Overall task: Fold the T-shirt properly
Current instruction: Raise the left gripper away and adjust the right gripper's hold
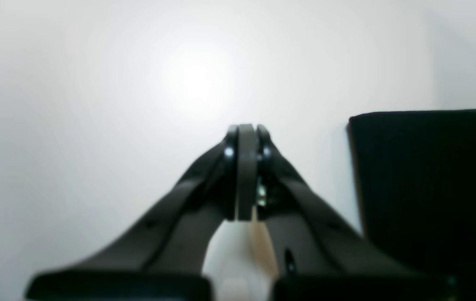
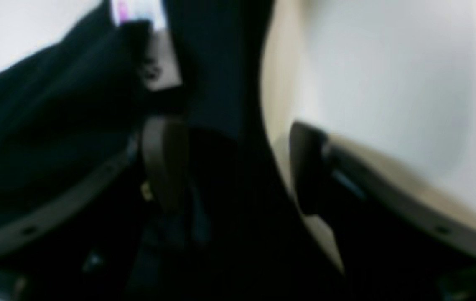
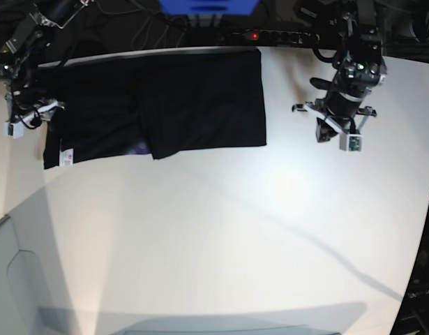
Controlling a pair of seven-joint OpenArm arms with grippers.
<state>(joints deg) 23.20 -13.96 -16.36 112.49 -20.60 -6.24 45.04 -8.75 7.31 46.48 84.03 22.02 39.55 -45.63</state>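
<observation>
The black T-shirt (image 3: 200,98) lies partly folded along the table's far edge, one layer doubled over the middle. Its white tag (image 3: 66,157) shows at the near left corner, and a faint purple print (image 3: 139,146) shows at the fold. My right gripper (image 3: 34,115) is at the shirt's left end. In the right wrist view it (image 2: 238,167) is open, with a black fold of the shirt (image 2: 221,104) running between the fingers (image 2: 164,159) and the tag (image 2: 160,62) just beyond. My left gripper (image 1: 246,129) is shut and empty over bare table, to the right of the shirt (image 1: 430,188); it also shows in the base view (image 3: 337,132).
The white table (image 3: 221,237) spreads wide in front of the shirt. Its left edge runs close beside my right gripper. Cables and a power strip (image 3: 270,35) lie behind the far edge.
</observation>
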